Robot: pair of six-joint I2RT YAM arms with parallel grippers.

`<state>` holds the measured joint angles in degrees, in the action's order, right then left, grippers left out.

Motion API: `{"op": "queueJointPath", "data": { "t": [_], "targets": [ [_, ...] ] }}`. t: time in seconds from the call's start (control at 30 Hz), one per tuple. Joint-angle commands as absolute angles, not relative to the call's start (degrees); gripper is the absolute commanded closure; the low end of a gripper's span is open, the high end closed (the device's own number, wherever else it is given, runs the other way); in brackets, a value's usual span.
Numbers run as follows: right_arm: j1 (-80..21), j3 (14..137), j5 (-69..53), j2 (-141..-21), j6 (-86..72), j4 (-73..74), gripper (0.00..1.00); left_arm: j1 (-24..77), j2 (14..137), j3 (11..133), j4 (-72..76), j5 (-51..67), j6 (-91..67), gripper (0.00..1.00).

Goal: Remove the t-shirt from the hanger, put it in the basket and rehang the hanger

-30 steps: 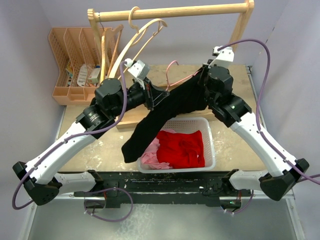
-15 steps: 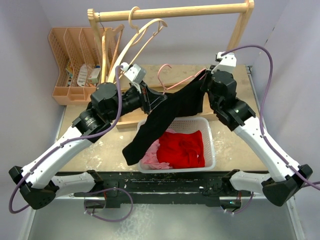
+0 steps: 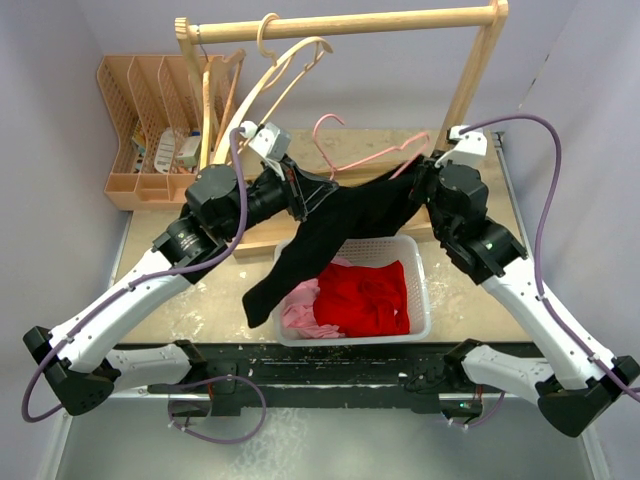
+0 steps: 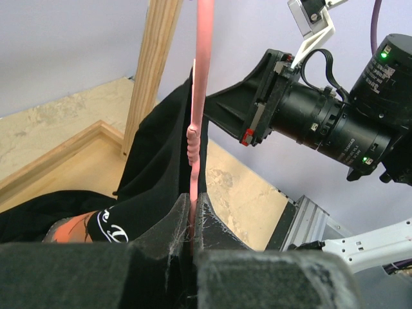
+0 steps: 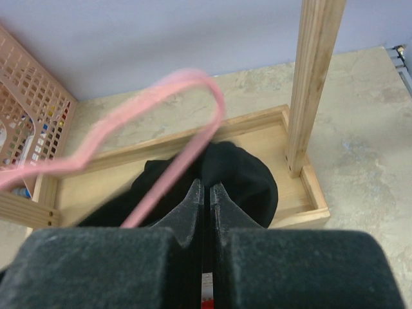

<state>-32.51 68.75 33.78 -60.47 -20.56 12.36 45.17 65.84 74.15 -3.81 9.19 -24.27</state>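
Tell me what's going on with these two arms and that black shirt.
The left gripper is clamped on the pink hanger, and the right gripper is shut on the black t-shirt at the hanger's far end. Both hang in mid-air between the arms. The shirt is not yet off; its loose end droops over the white basket.

T-shirt (image 3: 330,225) across the middle, basket (image 3: 424,300) beneath, rack post (image 3: 468,80) and wooden hangers (image 3: 262,90) behind; bare tabletop (image 3: 220,300) beside the basket.
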Motion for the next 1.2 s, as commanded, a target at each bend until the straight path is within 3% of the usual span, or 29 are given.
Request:
{"op": "queueJointPath", "data": {
  "t": [0.0, 0.2, 0.5, 0.7, 1.17],
  "targets": [
    [-32.3, 69.5, 43.5, -59.0, -22.5, 12.9, 1.0, 45.4, 62.5, 76.6, 0.2, 8.4, -23.2, 1.0],
    [-30.0, 74.7, 47.5, -61.0, -21.7, 13.5, 1.0, 45.4, 58.9, 74.8, -2.9, 9.3, -23.5, 1.0],
    [-31.6, 70.4, 24.9, -59.7, -16.9, 9.8, 1.0, 45.4, 63.6, 75.4, 5.8, 5.8, -23.9, 1.0],
    [-35.8, 67.6, 16.8, -58.3, -14.7, 12.1, 1.0, 45.4, 71.4, 81.0, 9.9, 1.7, -23.2, 1.0],
    [-40.3, 61.4, 18.2, -53.4, -15.6, 13.7, 1.0, 45.3, 88.1, 103.6, 1.1, -6.4, -15.6, 1.0]
  ]
}}
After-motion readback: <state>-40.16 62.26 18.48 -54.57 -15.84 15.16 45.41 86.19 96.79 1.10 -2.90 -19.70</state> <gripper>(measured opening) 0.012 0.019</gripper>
